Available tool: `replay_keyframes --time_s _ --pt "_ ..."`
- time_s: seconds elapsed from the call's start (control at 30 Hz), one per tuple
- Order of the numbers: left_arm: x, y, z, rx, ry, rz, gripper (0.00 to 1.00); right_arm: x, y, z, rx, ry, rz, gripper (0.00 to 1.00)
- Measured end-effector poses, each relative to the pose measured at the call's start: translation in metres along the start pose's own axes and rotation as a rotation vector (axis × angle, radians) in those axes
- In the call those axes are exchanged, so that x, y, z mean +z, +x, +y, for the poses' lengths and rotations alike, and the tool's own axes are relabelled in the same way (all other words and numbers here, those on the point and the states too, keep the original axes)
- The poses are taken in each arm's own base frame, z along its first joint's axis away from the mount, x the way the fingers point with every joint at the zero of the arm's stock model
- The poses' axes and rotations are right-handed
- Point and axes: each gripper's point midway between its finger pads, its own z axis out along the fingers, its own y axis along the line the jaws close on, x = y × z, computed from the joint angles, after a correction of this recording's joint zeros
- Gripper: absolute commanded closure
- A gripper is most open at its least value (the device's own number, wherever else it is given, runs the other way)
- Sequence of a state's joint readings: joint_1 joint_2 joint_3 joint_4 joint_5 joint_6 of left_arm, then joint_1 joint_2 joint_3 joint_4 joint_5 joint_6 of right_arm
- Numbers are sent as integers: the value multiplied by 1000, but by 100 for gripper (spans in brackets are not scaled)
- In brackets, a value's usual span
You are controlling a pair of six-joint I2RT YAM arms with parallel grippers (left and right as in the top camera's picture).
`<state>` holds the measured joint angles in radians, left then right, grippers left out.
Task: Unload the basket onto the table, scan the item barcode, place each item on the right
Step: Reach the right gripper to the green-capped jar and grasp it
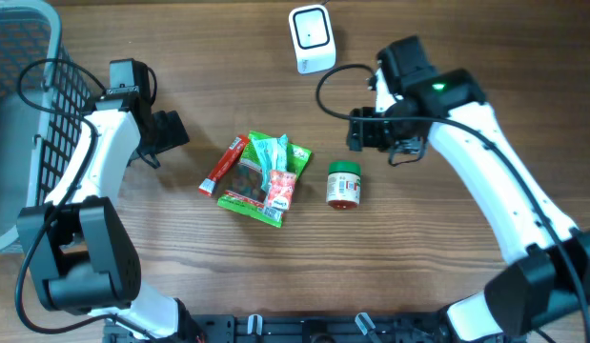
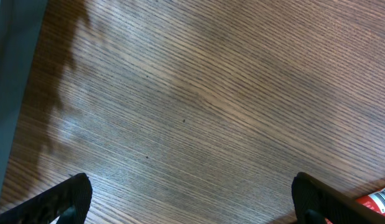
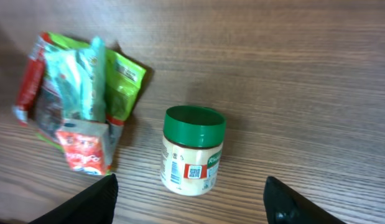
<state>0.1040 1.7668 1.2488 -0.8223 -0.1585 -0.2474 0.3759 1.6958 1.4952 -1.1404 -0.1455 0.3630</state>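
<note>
I am holding my right pincer (image 3: 191, 208) apart near the green-lidded jar (image 3: 193, 151), which is resting on the desk (image 1: 409, 276) right of the overhead frame's centre. My left pincer (image 2: 192, 202) is gaping wide too.

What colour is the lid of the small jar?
The lid is green; the right wrist view shows it best.

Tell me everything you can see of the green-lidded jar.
The jar is small, with a closed green lid and a pale body under a white, red and green label; what looks like a barcode shows on the label. It lies on its side on the wooden table, lid away from the robot, beside the snack packets but apart. Nothing else touches it.
</note>
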Motion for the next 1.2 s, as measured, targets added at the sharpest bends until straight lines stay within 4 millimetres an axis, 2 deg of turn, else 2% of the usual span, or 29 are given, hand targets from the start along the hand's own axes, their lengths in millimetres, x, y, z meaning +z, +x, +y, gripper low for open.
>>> replay_keyframes --time_s 0.1,0.23,0.53,0.83,1.07,1.2 --pt "0 0 0 0 0 0 0 30 6 1 -10 64 67 2" --pt "0 0 0 0 0 0 0 62 10 3 -17 112 120 2" --pt "0 0 0 0 0 0 0 85 10 5 -15 146 131 2" --pt "0 0 0 0 0 0 0 111 21 7 -19 183 188 2" --pt "0 0 0 0 0 0 0 120 26 1 -10 204 208 9" --pt "0 0 0 0 0 0 0 127 33 -5 -6 218 219 21"
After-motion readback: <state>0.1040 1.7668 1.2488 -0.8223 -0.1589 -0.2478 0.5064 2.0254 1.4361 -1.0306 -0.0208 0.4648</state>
